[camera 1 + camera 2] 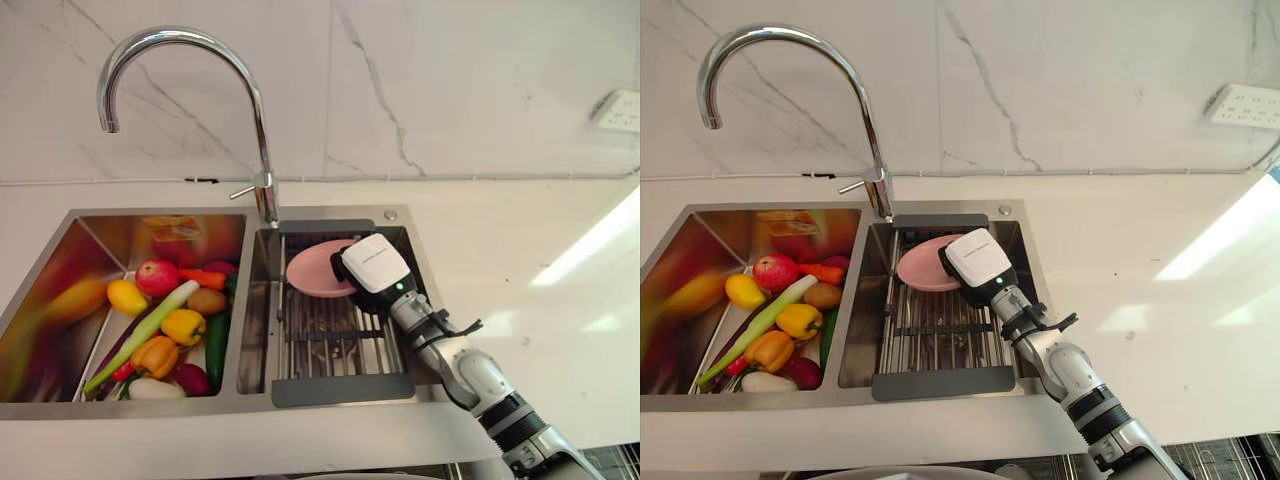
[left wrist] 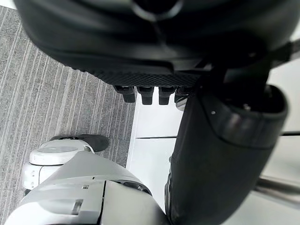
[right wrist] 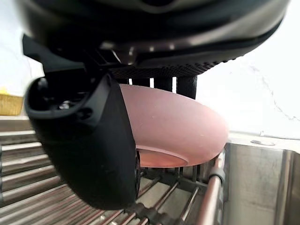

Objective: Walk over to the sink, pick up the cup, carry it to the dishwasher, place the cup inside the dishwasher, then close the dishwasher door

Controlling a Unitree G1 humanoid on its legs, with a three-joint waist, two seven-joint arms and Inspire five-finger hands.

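right wrist view: right hand (image 3: 89, 150) grips pink bowl (image 3: 176, 124)

The faucet (image 1: 262, 140) is mirror-bright chrome. The sink (image 1: 200, 415) is brushed steel with a soft sheen; its rack (image 1: 330, 340) is metal bars in a dark matt frame. The pink dish (image 1: 310, 270) looks like smooth, matt plastic. The right hand (image 1: 375, 263) is matt black under a glossy white cover. The far wall (image 1: 450, 80) is polished, veined marble.
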